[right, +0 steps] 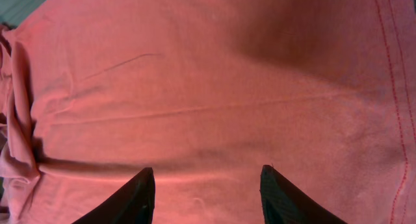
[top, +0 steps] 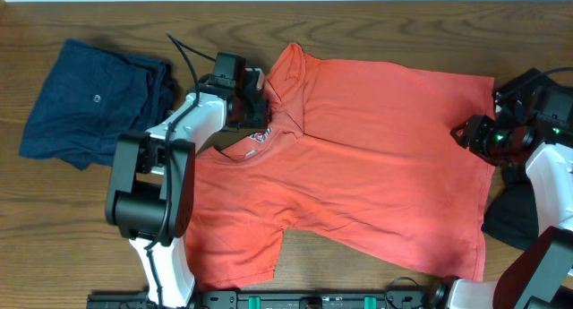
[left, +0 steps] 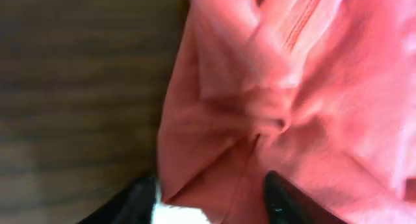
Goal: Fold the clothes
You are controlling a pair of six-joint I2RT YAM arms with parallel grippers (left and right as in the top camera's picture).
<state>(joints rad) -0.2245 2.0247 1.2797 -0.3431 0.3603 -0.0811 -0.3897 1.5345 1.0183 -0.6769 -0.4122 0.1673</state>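
While the large coral-red short-sleeved cloth T-shirt [top: 376, 166] lies spread across the brown wooden surface [top: 89, 13], the left tool [top: 253, 101] sits low at its collar end, against a sleeve that is folded over onto the body of the shirt. Its two dark fingers [left: 286, 198] stand wide apart, with bunched, creased red cloth lying between and ahead of them; the blur in the left wrist view hides whether either finger presses on the fabric. A patch of navy-and-white lettering shows just beside this tool, on the side nearer the arm's base. Beyond the left tool, away from the shirt, a crumpled navy-blue cloth garment [top: 85, 103] lies well apart on the wood. The right tool [top: 466, 132] is at the opposite hem edge of the shirt, its fingers likewise spread wide over flat red fabric, gripping nothing; a stitched hem runs along one side of its view. Behind the right tool, partly under that arm, lies a small black cloth garment [top: 510, 215].
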